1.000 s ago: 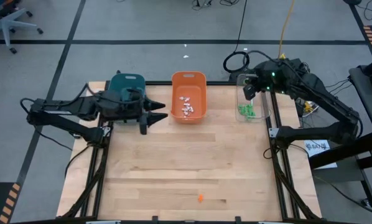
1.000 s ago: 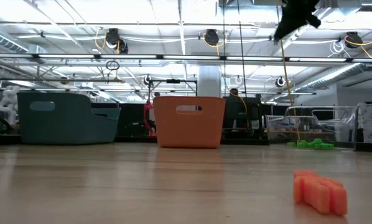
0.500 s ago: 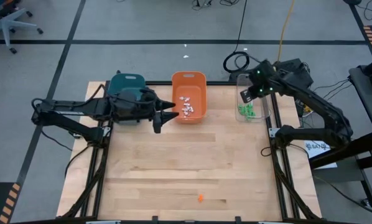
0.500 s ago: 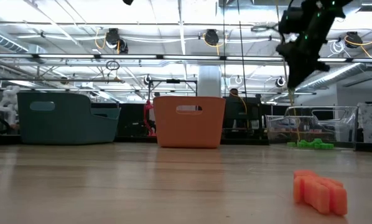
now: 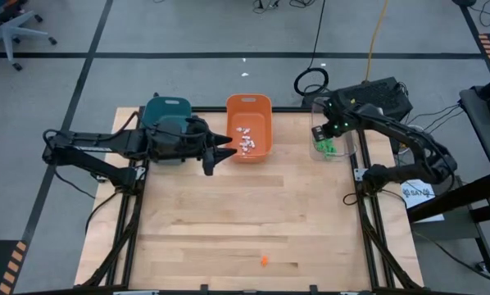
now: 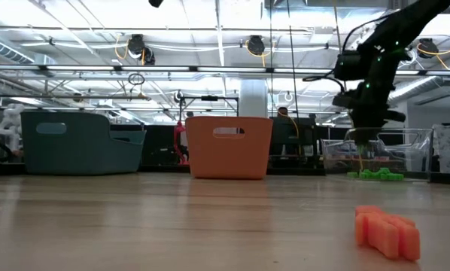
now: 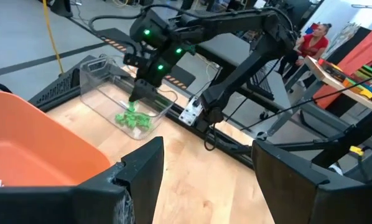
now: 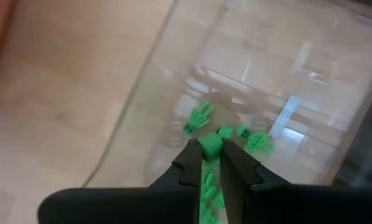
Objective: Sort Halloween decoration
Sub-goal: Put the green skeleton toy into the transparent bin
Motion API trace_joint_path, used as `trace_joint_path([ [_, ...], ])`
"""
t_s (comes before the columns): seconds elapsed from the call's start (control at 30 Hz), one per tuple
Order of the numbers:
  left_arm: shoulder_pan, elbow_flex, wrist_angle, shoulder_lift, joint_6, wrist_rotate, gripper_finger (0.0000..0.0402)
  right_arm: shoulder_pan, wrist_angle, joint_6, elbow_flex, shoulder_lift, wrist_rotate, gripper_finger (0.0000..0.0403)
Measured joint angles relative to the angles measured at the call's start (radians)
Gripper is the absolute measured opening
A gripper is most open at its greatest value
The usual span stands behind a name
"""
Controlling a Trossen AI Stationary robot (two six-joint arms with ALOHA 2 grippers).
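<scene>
Over the clear bin (image 5: 336,131) at the table's back right corner, the right gripper (image 8: 212,149) is hanging with its fingers pinched nearly closed on one green trinket (image 8: 210,144). More green trinkets (image 5: 326,147) are lying inside that bin below it; the left wrist view is showing the same pile (image 7: 133,119) under the right arm's tip.

Left gripper (image 5: 215,153) is sitting by the near left corner of the orange bin (image 5: 249,106), just in front of the teal bin (image 5: 165,109). Its fingers (image 7: 145,168) are standing wide apart with nothing between them.

White trinkets (image 5: 245,139) are resting in the orange bin. One orange trinket (image 5: 264,260) is lying alone on the bare wooden table (image 5: 229,213) near the front edge, well apart from all three bins and both arms; the low view is showing it (image 6: 387,232) close to the camera. Can't tell what's inside the teal bin, since the left arm is covering most of it.

A person in a red top (image 7: 315,42) is showing in the room behind the table, in the left wrist view.
</scene>
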Motion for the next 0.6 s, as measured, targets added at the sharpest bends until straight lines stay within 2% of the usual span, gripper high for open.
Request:
trace_joint_path([
  [0.13, 0.000, 0.000, -0.002, 0.000, 0.008, 0.003, 0.0242, -0.005, 0.044, 0.032, -0.009, 0.049, 0.048, 0.0015],
  [0.33, 0.000, 0.000, -0.010, 0.000, 0.008, 0.047, 0.0242, -0.004, 0.062, 0.090, -0.009, 0.120, 0.050, 0.0019],
  [0.6, -0.001, 0.000, -0.013, 0.000, 0.009, 0.116, 0.0242, -0.004, -0.021, 0.196, -0.005, 0.141, 0.047, 0.0081],
])
